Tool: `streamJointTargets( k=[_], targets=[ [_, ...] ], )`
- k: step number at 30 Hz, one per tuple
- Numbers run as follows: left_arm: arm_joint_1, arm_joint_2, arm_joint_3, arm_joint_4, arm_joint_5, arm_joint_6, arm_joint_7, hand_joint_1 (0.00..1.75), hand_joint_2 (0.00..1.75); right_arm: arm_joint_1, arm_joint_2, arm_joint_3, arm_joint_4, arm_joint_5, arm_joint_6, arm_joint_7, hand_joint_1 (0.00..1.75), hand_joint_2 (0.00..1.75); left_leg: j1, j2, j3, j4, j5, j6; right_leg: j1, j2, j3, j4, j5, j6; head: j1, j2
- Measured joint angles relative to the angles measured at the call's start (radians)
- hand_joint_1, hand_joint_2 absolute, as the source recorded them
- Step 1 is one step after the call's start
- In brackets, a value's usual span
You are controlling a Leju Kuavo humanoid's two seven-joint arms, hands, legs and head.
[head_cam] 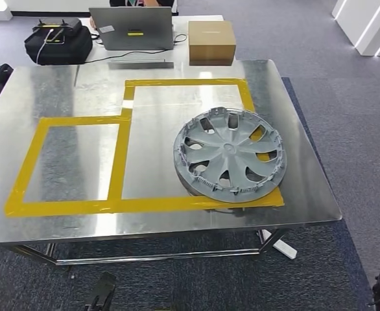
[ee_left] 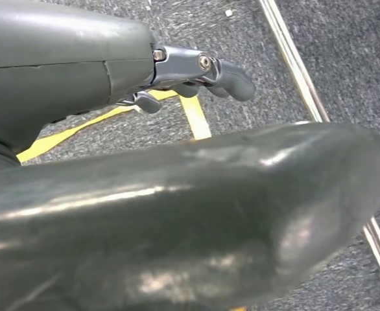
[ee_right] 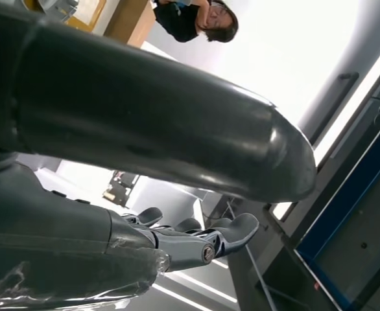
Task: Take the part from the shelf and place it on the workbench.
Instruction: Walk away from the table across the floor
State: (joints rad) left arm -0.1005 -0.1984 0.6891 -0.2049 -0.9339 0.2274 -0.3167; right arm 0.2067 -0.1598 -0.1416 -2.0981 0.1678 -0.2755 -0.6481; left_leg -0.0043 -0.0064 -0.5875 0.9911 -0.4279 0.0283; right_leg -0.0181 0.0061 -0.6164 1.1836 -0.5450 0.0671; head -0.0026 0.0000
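Grey wheel cover (head_cam: 229, 154) lies flat on the steel counter (head_cam: 300, 194), both hands off it.

The wheel cover rests at the near right of the counter, inside the larger yellow tape rectangle (head_cam: 129, 123), its rim overlapping the tape at that rectangle's near right corner. The left hand (ee_left: 188, 71) hangs over grey carpet with its fingers extended and apart, grasping nothing. The right hand (ee_right: 188, 236) is likewise released, fingers stretched out and empty. At the far edge of the counter sit a laptop (head_cam: 131, 29), a cardboard box (head_cam: 211, 42) and a black bag (head_cam: 58, 42).
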Motion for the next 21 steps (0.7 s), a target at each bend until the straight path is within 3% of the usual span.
streamJointTargets(
  k=[2, 3, 6, 7, 9, 11, 12, 13, 14, 17, 18, 21],
  targets=[
    [0.0, 0.0, 0.001, 0.0, -0.002, -0.001, 0.0, 0.0, 0.0, 0.0, 0.0, -0.002, 0.0, -0.003, 0.004, 0.0, 0.0, 0.0, -0.002, -0.001, -0.004, 0.001, 0.007, -0.008, 0.005, 0.0, 0.09, -0.137, 0.033, -0.008, -0.001, 0.0],
    [0.0, 0.0, 0.001, 0.0, -0.003, -0.002, 0.0, 0.0, 0.0, 0.001, 0.0, -0.004, 0.0, -0.003, 0.006, 0.0, 0.0, 0.0, -0.003, -0.001, -0.006, 0.002, 0.012, -0.013, 0.007, 0.001, 0.111, -0.173, 0.038, -0.012, 0.0, 0.0],
    [0.0, 0.002, 0.001, 0.0, -0.006, -0.002, 0.0, 0.0, 0.0, 0.005, 0.002, -0.014, -0.001, -0.005, 0.014, -0.003, 0.0, 0.0, -0.003, -0.002, -0.012, 0.002, 0.023, -0.031, 0.009, 0.003, 0.107, -0.187, 0.048, -0.029, 0.0, 0.0],
    [0.001, 0.003, 0.001, 0.0, -0.006, -0.001, 0.0, 0.0, 0.0, 0.006, 0.003, -0.018, -0.002, -0.006, 0.018, -0.005, 0.0, 0.0, -0.003, -0.001, -0.019, 0.01, 0.012, -0.037, 0.007, 0.002, 0.101, -0.189, 0.055, -0.036, -0.002, 0.0],
    [0.001, 0.006, 0.001, 0.0, -0.006, -0.001, -0.002, 0.0, 0.0, 0.007, 0.007, -0.023, -0.004, -0.007, 0.025, -0.007, 0.0, 0.0, 0.0, -0.001, -0.052, 0.086, -0.054, -0.048, 0.003, 0.0, 0.086, -0.192, 0.07, -0.048, -0.005, 0.0],
    [0.0, 0.01, 0.001, 0.0, -0.006, -0.001, -0.005, 0.0, 0.0, 0.008, 0.012, -0.024, -0.005, -0.01, 0.029, -0.008, 0.0, 0.0, 0.003, 0.0, -0.102, 0.223, -0.137, -0.056, 0.002, -0.001, 0.065, -0.192, 0.085, -0.052, -0.007, 0.0],
    [0.0, 0.012, 0.001, 0.0, -0.005, -0.001, -0.006, 0.0, 0.0, 0.009, 0.015, -0.024, -0.005, -0.012, 0.031, -0.008, 0.0, 0.0, 0.004, 0.0, -0.115, 0.272, -0.158, -0.059, 0.002, -0.002, 0.056, -0.192, 0.092, -0.052, -0.007, 0.0],
    [0.0, 0.013, 0.001, 0.0, -0.005, -0.001, -0.007, 0.0, 0.0, 0.01, 0.017, -0.024, -0.005, -0.012, 0.032, -0.008, 0.0, 0.0, 0.005, 0.0, -0.11, 0.286, -0.158, -0.06, 0.002, -0.002, 0.047, -0.191, 0.098, -0.05, -0.007, 0.0],
    [0.0, 0.014, 0.001, 0.0, -0.005, -0.001, -0.007, 0.0, 0.0, 0.011, 0.019, -0.024, -0.005, -0.013, 0.032, -0.008, 0.0, 0.0, 0.006, 0.0, -0.083, 0.257, -0.139, -0.06, 0.001, -0.002, 0.04, -0.191, 0.104, -0.048, -0.007, 0.0],
    [-0.004, 0.017, 0.002, 0.0, -0.005, -0.001, -0.009, 0.0, 0.0, 0.011, 0.023, -0.025, -0.006, -0.014, 0.032, -0.009, 0.0, 0.0, 0.008, -0.002, 0.059, 0.046, -0.072, -0.056, 0.001, -0.001, 0.027, -0.189, 0.118, -0.034, -0.008, 0.0],
    [-0.005, 0.017, 0.002, 0.0, -0.005, -0.001, -0.009, 0.0, 0.0, 0.011, 0.024, -0.025, -0.006, -0.014, 0.032, -0.009, 0.0, 0.0, 0.007, -0.004, 0.086, 0.001, -0.065, -0.052, 0.003, 0.0, 0.024, -0.188, 0.123, -0.029, -0.007, 0.0],
    [-0.007, 0.017, 0.002, 0.0, -0.005, -0.001, -0.009, 0.0, 0.0, 0.013, 0.025, -0.026, -0.006, -0.014, 0.033, -0.01, 0.0, 0.0, 0.005, -0.007, 0.085, -0.02, -0.057, -0.028, 0.003, 0.001, 0.017, -0.188, 0.137, -0.011, -0.006, 0.0]
  ],
)
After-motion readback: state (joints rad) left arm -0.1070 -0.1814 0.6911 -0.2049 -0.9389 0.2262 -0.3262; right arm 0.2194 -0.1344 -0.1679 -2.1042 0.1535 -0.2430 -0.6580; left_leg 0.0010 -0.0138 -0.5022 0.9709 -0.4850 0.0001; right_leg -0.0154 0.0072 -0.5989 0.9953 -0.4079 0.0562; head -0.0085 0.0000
